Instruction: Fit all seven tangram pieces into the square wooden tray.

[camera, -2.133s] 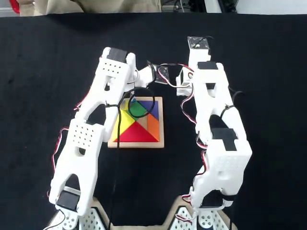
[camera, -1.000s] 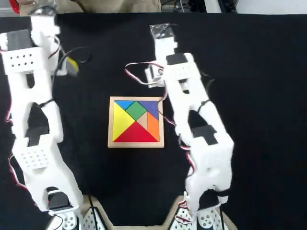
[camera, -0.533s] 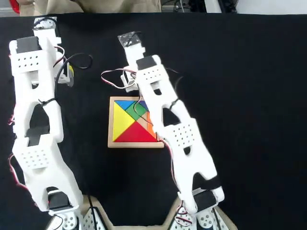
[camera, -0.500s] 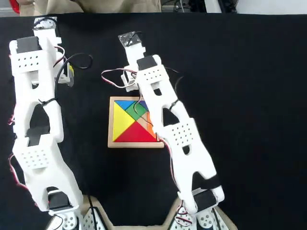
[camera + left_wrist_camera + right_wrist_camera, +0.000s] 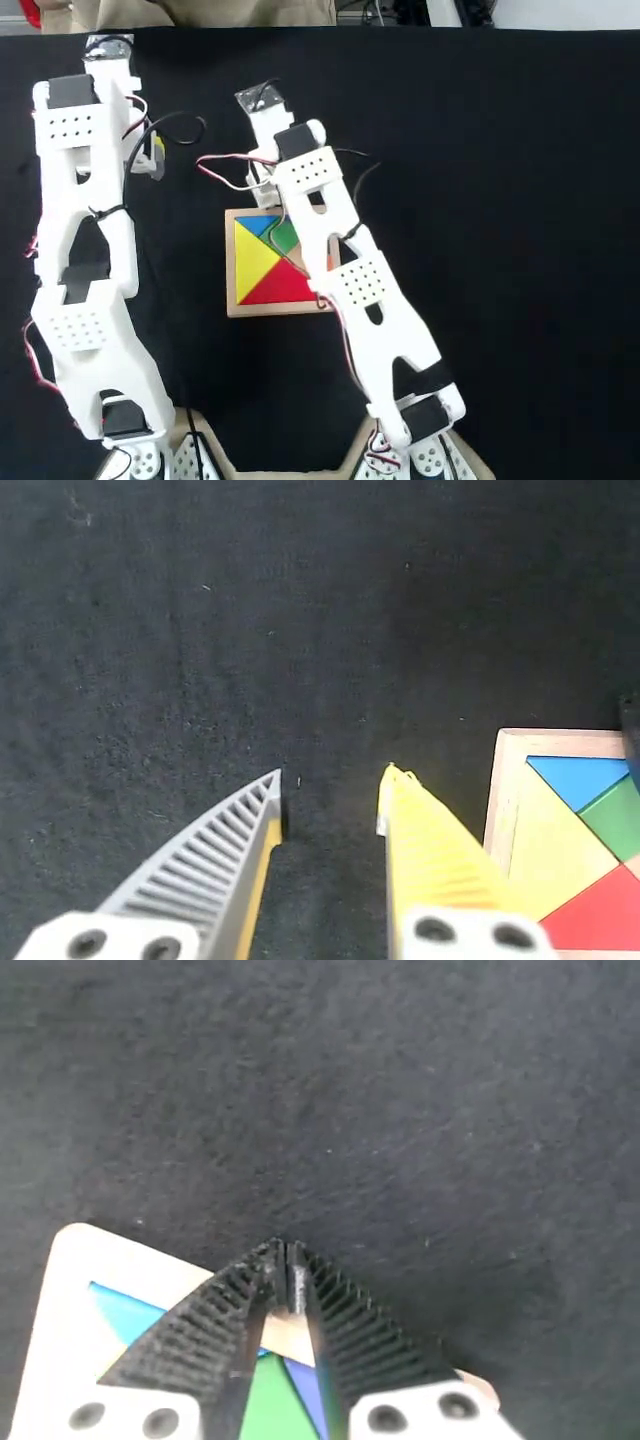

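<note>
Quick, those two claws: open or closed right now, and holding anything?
Left gripper: open, holding nothing.
Right gripper: shut, nothing seen between its tips.

Square pale wooden tray (image 5: 500,800): smooth bare rim. Coloured tangram pieces (image 5: 252,262) inside tray: painted, smooth, slight sheen. Black cloth counter (image 5: 520,200) around tray: matt, fuzzy.
</note>
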Robot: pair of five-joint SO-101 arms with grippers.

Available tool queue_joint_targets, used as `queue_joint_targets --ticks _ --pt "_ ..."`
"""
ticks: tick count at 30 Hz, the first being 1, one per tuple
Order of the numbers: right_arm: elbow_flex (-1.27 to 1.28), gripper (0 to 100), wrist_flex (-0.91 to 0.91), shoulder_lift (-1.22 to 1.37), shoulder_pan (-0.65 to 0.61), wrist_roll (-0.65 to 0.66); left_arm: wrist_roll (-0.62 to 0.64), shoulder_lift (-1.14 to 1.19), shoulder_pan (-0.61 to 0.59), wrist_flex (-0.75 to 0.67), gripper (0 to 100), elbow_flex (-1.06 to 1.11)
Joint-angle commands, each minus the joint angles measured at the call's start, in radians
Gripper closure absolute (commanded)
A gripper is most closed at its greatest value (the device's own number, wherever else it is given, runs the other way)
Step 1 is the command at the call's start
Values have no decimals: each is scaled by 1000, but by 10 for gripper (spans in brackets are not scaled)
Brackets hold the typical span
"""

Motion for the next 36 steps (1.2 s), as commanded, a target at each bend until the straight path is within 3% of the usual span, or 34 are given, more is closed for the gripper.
queue_joint_targets --ticks 1,7,12,18,23,33,36 --pt "-50 988 35 -18 -25 -41 8 -66 10 -12 840 -44" --pt "-53 988 34 -84 -12 -48 8 -66 19 -23 840 -50" --pt "-50 988 41 -289 78 -51 15 -89 45 -38 841 -99" --pt "-18 988 43 -618 241 -46 94 -318 50 61 844 -338" --pt "226 988 41 -992 319 -11 146 -520 50 100 844 -450" --pt "756 987 37 -1721 322 3 155 -944 51 109 843 -197" --pt "874 987 37 -1865 324 3 153 -1097 111 109 844 -68"
